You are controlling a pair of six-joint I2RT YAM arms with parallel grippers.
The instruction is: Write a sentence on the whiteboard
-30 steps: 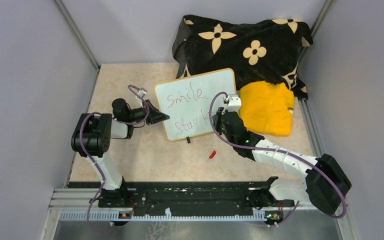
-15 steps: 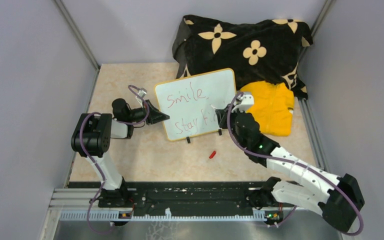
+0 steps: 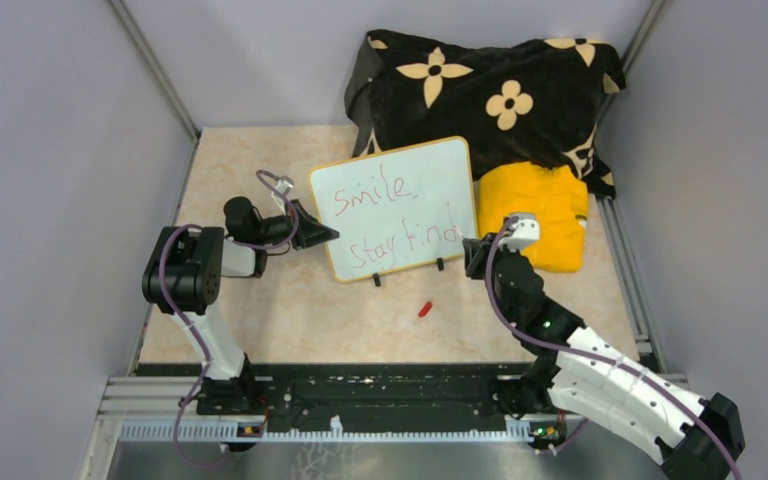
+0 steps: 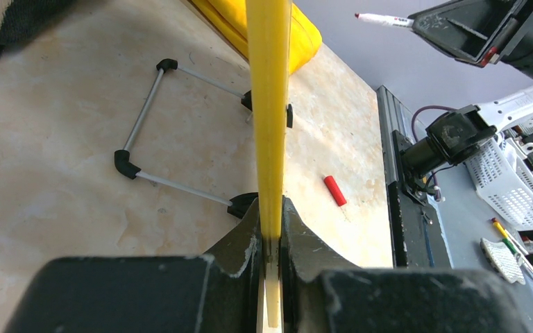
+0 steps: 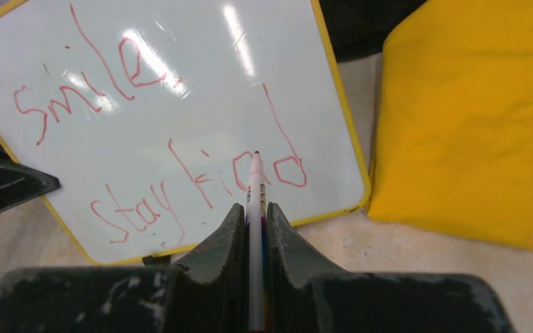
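Whiteboard (image 3: 395,205) stood upright on tabletop (image 3: 290,310), left edge clamped in left gripper (image 4: 271,229). Red sentence (image 3: 392,215) borne on face. Marker (image 5: 255,201) clenched in right gripper (image 5: 253,222), tip held off board. Red cap (image 3: 424,309) seen before board.

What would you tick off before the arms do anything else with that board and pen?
1. Left pincer clamped on the whiteboard frame: ok.
2. Right pincer shut on the marker: ok.
3. Marker tip lifted off the board: ok, the left wrist view shows a gap.
4. Sentence readable, "smile" above "stay fin...": ok; last letter: cannot tell.
5. Red cap lying on the table, apart from both arms: ok.
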